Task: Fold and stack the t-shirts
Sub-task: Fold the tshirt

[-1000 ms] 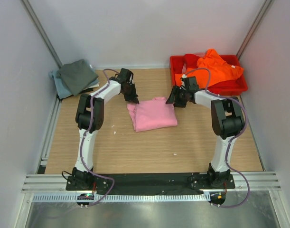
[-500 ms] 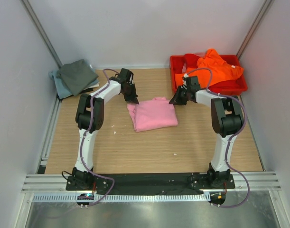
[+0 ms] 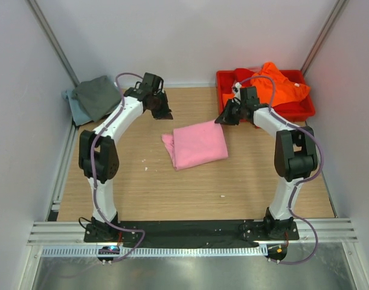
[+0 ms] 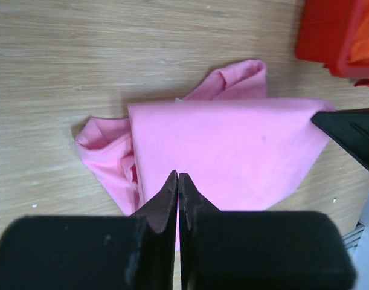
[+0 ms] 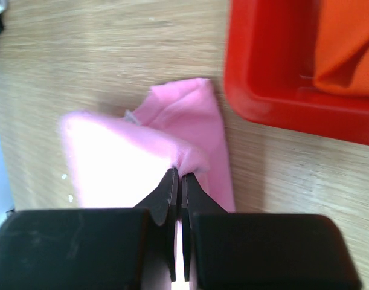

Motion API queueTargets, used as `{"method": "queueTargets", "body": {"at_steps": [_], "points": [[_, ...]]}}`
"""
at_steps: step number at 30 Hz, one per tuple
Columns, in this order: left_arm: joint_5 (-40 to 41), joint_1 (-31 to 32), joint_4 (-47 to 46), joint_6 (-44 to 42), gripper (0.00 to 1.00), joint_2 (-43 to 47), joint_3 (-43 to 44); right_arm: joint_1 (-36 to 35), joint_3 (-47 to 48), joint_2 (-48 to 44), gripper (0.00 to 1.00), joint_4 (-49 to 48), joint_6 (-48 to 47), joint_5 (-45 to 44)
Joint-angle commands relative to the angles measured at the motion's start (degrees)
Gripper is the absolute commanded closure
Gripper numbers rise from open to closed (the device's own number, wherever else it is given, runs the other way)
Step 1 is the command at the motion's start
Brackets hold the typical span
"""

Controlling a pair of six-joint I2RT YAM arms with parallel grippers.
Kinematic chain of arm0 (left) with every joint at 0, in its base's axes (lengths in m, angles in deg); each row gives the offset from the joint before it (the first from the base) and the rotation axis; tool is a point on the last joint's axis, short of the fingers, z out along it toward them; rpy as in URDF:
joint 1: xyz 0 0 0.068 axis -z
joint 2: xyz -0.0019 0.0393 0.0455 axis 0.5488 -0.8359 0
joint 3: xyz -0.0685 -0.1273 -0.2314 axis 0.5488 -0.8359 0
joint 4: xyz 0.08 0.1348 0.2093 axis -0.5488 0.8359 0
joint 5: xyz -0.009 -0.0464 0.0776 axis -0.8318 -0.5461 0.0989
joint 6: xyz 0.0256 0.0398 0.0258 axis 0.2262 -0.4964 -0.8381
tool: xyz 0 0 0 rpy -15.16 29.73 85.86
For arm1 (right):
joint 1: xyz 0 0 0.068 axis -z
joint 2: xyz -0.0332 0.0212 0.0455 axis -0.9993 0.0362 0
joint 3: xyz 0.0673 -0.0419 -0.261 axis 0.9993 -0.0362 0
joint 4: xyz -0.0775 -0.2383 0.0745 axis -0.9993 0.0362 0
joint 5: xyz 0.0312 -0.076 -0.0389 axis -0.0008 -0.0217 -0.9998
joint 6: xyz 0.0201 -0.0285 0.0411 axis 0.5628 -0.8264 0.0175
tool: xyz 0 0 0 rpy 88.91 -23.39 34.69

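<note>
**A:** Where's the pink t-shirt (image 3: 199, 145)?

**B:** It's part-folded on the worktop (image 3: 142, 181), between the two arms. From overhead, its far right corner meets the right tool (image 3: 223, 119).

**A:** Can you see the grip from up there?

**B:** No, it's too small. The right wrist camera shows it, though. The fingers (image 5: 163, 196) are pressed together on a puckered fold of pink cloth, with the red tray (image 3: 293, 111) just beyond.

**A:** And the left tool (image 3: 163, 113)?

**B:** In its own camera the fingers (image 4: 163, 199) are shut tip to tip with pink cloth behind them, so it could pass for a hold. Overhead shows otherwise: the tool sits off the shirt's far left corner, apart from the cloth. That wrist view also shows the other arm's black finger at the shirt's right corner, and bunched layers along the left edge.

**A:** The rest of the shirts?

**B:** The orange t-shirt (image 3: 278, 84) is heaped in the tray, and the wrist cameras catch only a sliver of it. The dark grey t-shirt (image 3: 99, 95) lies on the blue-grey t-shirt (image 3: 74, 107) in the far left corner. Only the overhead view shows those two.
</note>
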Motion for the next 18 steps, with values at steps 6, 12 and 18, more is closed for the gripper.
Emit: {"method": "queueTargets", "body": {"at_steps": [6,12,18], "points": [[2.96,0.96,2.50,1.67,1.00,10.00,-4.77,-1.38,7.26,-2.64,0.98,4.51,-2.45,5.41],[4.72,0.87,2.25,0.44,0.94,11.24,-6.27,-3.14,12.00,-0.53,0.98,6.00,-3.67,8.92],[1.03,0.52,-3.46,-0.61,0.50,3.70,-5.40,-3.14,13.95,2.02,0.98,8.64,-5.43,8.49]]}}
